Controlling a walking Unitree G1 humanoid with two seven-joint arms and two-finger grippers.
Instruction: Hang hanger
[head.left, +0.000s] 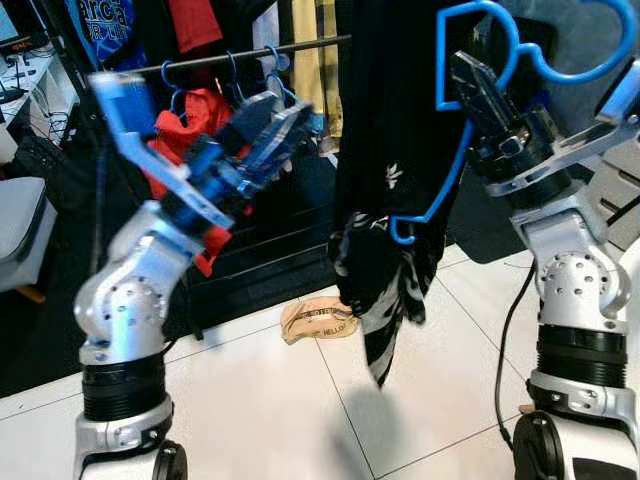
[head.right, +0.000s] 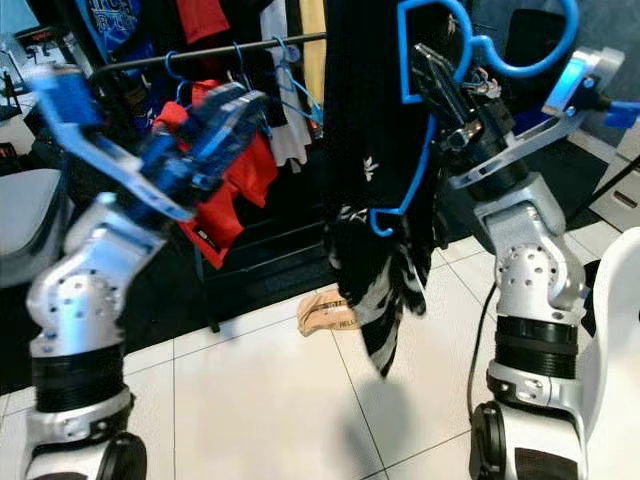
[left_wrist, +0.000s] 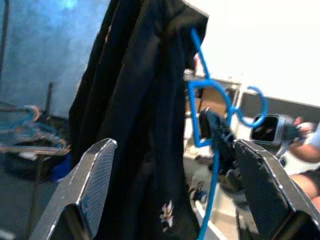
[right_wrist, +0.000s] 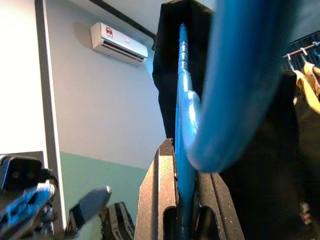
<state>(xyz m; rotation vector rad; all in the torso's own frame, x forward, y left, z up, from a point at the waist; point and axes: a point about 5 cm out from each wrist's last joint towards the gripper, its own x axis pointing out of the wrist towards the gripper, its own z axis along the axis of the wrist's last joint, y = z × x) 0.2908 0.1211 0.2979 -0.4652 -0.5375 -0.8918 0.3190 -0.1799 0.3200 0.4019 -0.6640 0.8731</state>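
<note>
Hanger with black garment pinched in right claw; left claw spread.

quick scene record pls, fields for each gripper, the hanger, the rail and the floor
right gripper: shut on the blue hanger, raised
blue hanger: carries a black garment, hook up by the right arm, not on the rail
left gripper: open, raised near the rail, holding nothing
clothes rail: holds other blue hangers and a red garment
floor: white tiles, a tan item lying under the garment
</note>
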